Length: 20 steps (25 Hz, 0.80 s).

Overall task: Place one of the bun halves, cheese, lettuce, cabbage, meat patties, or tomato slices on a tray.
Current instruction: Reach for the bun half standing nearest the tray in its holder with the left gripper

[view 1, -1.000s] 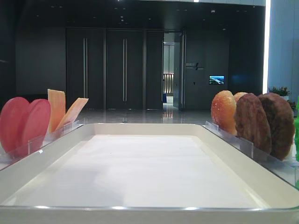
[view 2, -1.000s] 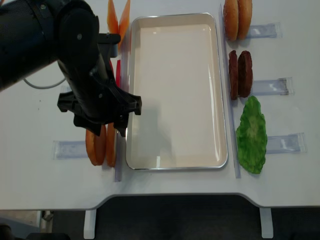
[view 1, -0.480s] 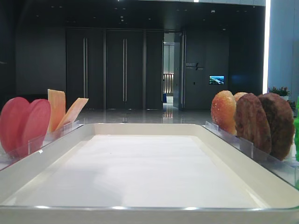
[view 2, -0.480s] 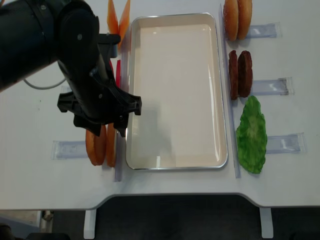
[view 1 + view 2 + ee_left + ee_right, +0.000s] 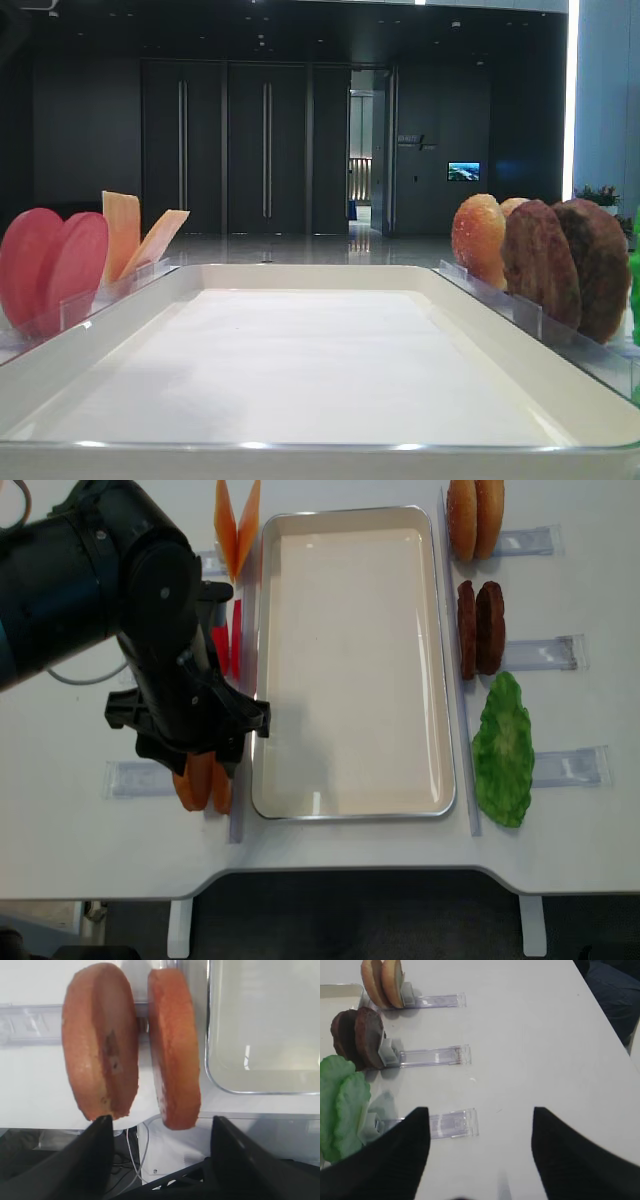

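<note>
White tabletop (image 5: 90,840) fills the overhead view, with a dark hall and tall doors behind it in the low view. Largest on it is the tray (image 5: 352,810), bare of food, lying just to the right of the left gripper (image 5: 157,1127), its rounded near corner close beside the right-hand finger. That gripper hangs above a clear plastic rack (image 5: 30,1022) holding two bun halves (image 5: 172,1045) on edge; its jaws stand wide, nothing between them, one finger below the outer half and the other beyond the inner one. Farther along the same side stand the tomato slices (image 5: 50,265) and the cheese (image 5: 125,235). Across the tray, well apart from these jaws, are more buns, the meat patties (image 5: 480,627) and a lettuce leaf (image 5: 503,750).

The right gripper (image 5: 477,1150) hovers over bare table, jaws spread, the lettuce (image 5: 342,1105) off its left finger.

Judging by this, the step in hand is the pick-up of a bun half. To do it well the wide fingers should straddle just one disc, probably the one nearer the tray, with one finger slipped into the gap between the halves, closing on the flat faces and lifting straight up so its neighbour is not tipped.
</note>
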Each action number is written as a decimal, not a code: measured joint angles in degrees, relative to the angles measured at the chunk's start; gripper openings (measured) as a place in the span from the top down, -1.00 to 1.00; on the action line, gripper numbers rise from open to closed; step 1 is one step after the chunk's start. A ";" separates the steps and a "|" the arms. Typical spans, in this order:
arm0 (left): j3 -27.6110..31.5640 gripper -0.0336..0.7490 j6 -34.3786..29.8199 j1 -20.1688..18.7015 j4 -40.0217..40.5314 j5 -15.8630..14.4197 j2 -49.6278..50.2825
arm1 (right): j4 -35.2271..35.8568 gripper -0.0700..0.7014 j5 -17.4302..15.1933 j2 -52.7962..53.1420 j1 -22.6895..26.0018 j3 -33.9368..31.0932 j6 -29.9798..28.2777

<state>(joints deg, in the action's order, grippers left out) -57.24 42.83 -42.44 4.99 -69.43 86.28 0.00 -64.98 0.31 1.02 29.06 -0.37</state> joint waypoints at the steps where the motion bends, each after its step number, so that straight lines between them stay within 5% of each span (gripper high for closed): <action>1: 0.02 -0.29 0.28 0.00 0.23 0.21 0.00 | 0.00 -0.30 0.00 0.00 0.00 0.00 0.00; 20: 0.02 -0.28 0.01 0.00 1.05 7.38 8.39 | 0.00 -0.30 0.00 0.00 0.00 0.00 0.00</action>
<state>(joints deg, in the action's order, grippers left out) -57.22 42.84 -42.44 6.04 -62.05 94.67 0.00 -64.98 0.31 1.02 29.06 -0.37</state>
